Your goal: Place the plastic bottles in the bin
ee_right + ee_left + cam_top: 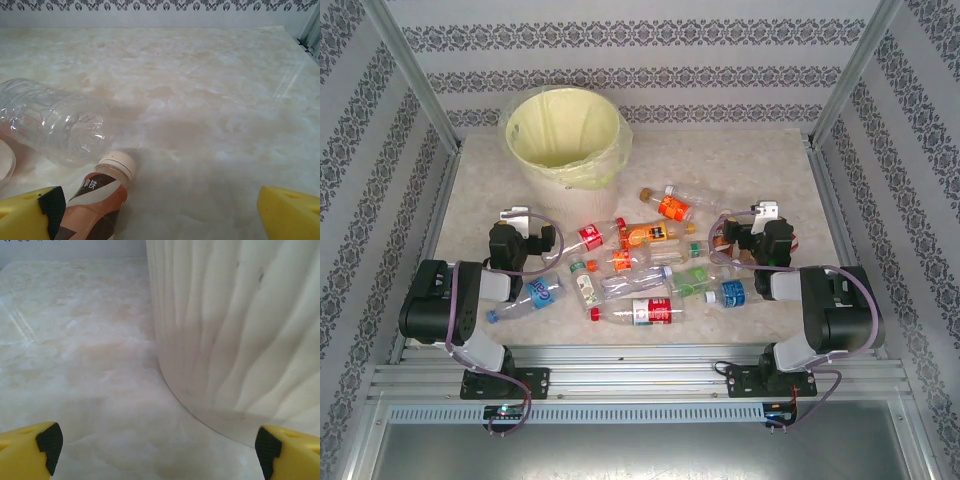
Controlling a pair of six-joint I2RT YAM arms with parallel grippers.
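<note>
We hold our left gripper (157, 442) and right gripper (159, 204) wide open and empty, with the bottles (620, 262) scattered on the table (740, 160) between them, near the upright bin (555, 190).

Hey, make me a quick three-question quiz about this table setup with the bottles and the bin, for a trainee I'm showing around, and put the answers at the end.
1. True or false: the left gripper and the right gripper both stand open, holding nothing.
2. Multiple choice: what stands close in front of the left gripper? A) the bin B) a blue tray C) a cardboard box
3. One word: are the plastic bottles on the table standing or lying?
Key: 1 true; 2 A; 3 lying.
</note>
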